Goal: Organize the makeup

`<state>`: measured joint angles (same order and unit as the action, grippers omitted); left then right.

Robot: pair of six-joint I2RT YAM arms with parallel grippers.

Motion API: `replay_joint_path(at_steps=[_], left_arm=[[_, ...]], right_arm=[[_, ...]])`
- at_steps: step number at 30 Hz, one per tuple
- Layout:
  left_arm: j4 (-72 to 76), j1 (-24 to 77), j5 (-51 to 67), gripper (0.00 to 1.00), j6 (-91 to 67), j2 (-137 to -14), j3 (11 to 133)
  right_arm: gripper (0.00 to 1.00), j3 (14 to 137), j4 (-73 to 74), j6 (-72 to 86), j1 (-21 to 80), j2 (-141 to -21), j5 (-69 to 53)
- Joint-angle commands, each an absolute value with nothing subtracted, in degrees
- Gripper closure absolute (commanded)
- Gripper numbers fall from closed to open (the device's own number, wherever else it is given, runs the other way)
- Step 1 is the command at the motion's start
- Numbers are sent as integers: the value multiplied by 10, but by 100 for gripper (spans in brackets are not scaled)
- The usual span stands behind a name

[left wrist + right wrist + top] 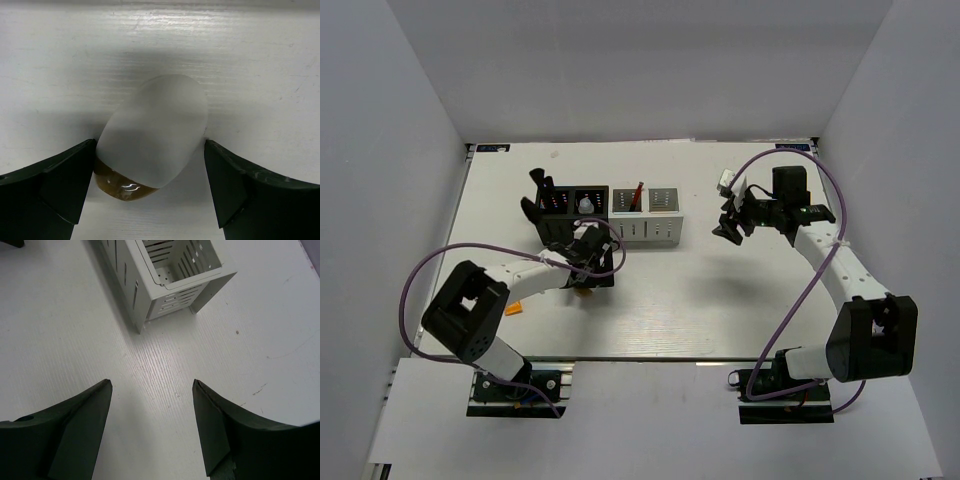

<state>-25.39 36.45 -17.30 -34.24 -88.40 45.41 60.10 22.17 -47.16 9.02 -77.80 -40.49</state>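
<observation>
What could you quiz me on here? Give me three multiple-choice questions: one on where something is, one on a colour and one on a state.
1. Where does the sponge lie?
A. on a shelf
B. on the table, between the left fingers
C. on the floor

2. What colour is the box ahead of the right fingers?
A. white
B. red
C. blue

3. How do the right fingers stand?
A. shut on a brush
B. open, with nothing between them
C. shut on a bottle

Answers:
1 B: the left wrist view shows the sponge on the table with a finger on either side.
2 A: the right wrist view shows a white slotted box.
3 B: only bare table shows between them.
</observation>
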Motion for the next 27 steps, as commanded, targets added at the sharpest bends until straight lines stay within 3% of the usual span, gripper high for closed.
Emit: replay_joint_path(at_steps=[1, 6, 13, 17, 20, 27], left_arm=[[-282, 361, -161, 3, -317, -926, 429], [-289, 361, -157, 10, -312, -935, 445], [-280, 367, -132, 38, -316, -934, 439], [-265, 373, -109, 58, -322, -916, 420], [-256, 373, -90, 64, -320, -876, 404], [-245, 373, -36, 66, -291, -723, 373]], right_arm=[[28, 602, 218, -477, 89, -761, -410], [28, 606, 218, -476, 89, -763, -411], [28, 607, 219, -474, 90, -764, -411], [28, 605, 218, -474, 89, -763, -411], [28, 605, 220, -474, 89, -763, -412], [28, 604, 218, -474, 89, -765, -417]])
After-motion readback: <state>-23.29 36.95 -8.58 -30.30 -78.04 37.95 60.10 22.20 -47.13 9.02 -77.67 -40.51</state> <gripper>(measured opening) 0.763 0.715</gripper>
